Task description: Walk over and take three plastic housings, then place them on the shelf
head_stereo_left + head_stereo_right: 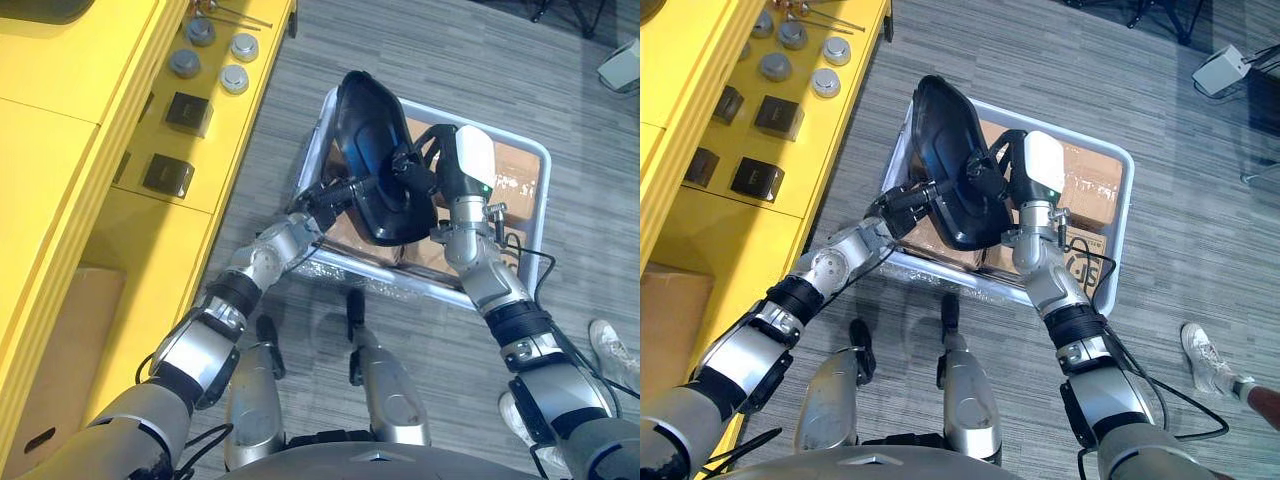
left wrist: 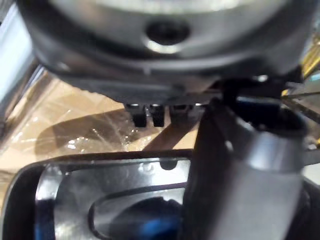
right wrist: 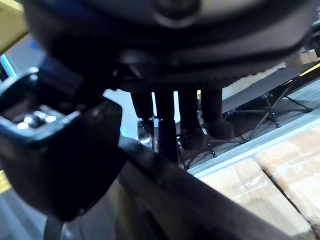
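Curling fingers and thumb round one edge, the right hand [image 1: 418, 168] is pinching one black plastic housing [image 1: 362, 125], holding it tilted above one grey bin [image 1: 546, 190] of wrapped cardboard boxes [image 1: 515, 175]; one yellow shelf [image 1: 60, 150] is standing beside it

The housing [image 1: 372, 160] is black plastic, smooth and glossy, with bluish highlights on its curved face. The crate [image 1: 541, 165] looks like pale grey plastic with a dull sheen. The brown cardboard boxes [image 1: 517, 178] inside it are matt and lie under shiny, crinkled clear film [image 2: 75, 130]. The shelf [image 1: 70, 120] has a smooth yellow painted finish, and the round caps [image 1: 234, 78] on it look like dull metal. The floor [image 1: 450, 60] is matt grey with a streaked grain.
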Motion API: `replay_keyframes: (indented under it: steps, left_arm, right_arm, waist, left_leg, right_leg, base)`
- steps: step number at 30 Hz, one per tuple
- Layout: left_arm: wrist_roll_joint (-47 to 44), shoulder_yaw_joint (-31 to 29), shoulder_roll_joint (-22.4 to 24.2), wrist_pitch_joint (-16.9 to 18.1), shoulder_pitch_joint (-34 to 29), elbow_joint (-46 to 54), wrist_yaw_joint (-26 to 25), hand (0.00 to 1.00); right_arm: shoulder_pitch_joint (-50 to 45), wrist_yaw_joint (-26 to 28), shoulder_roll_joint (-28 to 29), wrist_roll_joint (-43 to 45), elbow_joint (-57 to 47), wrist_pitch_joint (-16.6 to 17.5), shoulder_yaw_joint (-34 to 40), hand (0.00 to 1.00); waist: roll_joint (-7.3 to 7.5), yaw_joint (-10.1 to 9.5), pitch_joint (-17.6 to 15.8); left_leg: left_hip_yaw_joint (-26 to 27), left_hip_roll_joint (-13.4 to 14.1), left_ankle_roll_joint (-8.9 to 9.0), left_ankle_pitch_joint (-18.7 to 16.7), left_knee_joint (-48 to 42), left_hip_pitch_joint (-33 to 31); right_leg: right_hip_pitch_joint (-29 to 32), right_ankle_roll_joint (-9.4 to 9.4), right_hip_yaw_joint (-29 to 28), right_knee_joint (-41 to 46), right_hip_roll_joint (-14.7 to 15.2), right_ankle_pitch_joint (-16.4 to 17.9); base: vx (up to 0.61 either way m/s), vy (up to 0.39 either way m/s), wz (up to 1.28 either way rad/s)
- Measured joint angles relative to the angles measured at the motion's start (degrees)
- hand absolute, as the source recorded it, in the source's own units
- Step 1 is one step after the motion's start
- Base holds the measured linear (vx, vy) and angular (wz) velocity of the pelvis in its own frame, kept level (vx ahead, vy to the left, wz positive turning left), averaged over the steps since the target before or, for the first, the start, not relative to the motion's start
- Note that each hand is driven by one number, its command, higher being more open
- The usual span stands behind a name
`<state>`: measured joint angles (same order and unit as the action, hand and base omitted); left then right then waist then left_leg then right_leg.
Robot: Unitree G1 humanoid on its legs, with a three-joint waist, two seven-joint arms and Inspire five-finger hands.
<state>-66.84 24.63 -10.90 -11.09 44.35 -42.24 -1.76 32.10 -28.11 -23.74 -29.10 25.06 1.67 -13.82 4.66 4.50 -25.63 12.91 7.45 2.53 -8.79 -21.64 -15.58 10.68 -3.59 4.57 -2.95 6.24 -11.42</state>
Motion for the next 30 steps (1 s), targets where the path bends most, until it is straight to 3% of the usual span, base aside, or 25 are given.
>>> replay_keyframes:
  steps: [4,5,11,17,20,29,30]
  left_arm:
    - [-5.7,1.1,0.3,-0.2,-0.5,-0.3,1.4,1.0]
    - [-5.9,1.5,0.5,-0.2,-0.6,-0.3,1.6,0.0]
    - [-12.1,4.4,2.7,0.2,-3.2,-1.3,2.5,0.0]
    - [-18.7,4.4,6.5,4.9,-6.1,-1.3,3.9,0.0]
    - [-18.6,4.8,6.6,7.3,-6.7,-1.4,3.9,0.0]
    - [-20.8,6.5,6.6,10.8,-9.1,-1.3,4.9,0.0]
    - [-20.8,7.0,6.6,11.1,-9.6,-1.3,4.9,0.0]
  right_arm:
    - [-0.8,-0.3,0.5,0.0,0.0,0.0,-0.3,0.0]
    - [-1.1,-0.5,0.8,0.0,0.0,0.0,-0.3,0.0]
    - [-3.4,-1.8,2.5,0.0,-0.2,0.0,-1.3,0.0]
    - [-6.7,-3.6,4.1,0.1,-1.9,0.7,-1.5,0.0]
    - [-7.8,-4.6,4.4,0.1,-4.3,2.4,-2.2,0.0]
    - [-11.1,-6.7,6.1,0.2,-4.7,2.7,-2.6,0.0]
    - [-11.6,-6.8,6.1,0.2,-4.7,2.7,-2.6,1.0]
  waist:
    - [0.28,0.34,0.0]
    - [0.31,0.34,0.0]
    - [1.06,0.7,-0.4]
    - [1.17,0.66,-0.4]
    - [1.17,1.12,-0.4]
    - [1.22,0.49,-0.4]
    - [1.23,0.49,-0.4]
  left_leg:
    - [0.0,0.0,0.05,0.1,0.4,0.2]
    - [0.0,0.0,0.06,0.2,0.5,0.3]
    - [0.3,0.0,0.22,0.4,1.6,1.6]
    - [0.4,0.1,0.43,0.5,2.1,2.1]
    - [0.5,0.1,0.48,0.7,2.4,2.3]
    - [0.9,0.0,0.74,1.0,4.1,4.0]
    - [0.9,0.0,0.78,1.1,4.1,4.0]
  right_leg:
    - [0.0,0.0,0.0,0.0,0.0,0.0]
    - [-0.1,0.0,0.0,0.0,0.0,0.0]
    - [-0.8,0.27,-0.3,-0.1,-0.1,0.2]
    - [-1.0,0.53,-0.4,-0.2,-0.3,0.4]
    - [-1.0,0.53,-0.4,-0.2,-0.3,0.4]
    - [-1.9,0.71,-0.7,-0.2,-0.4,0.8]
    - [-1.9,0.7,-0.7,-0.2,-0.4,0.8]
  base:
    - [0.0,0.0,0.0]
    - [0.0,0.0,0.0]
    - [-0.01,-0.008,-0.01]
    - [-0.03,-0.018,-0.01]
    - [-0.02,-0.016,-0.01]
    - [-0.01,-0.01,-0.02]
    - [0.0,0.0,0.0]
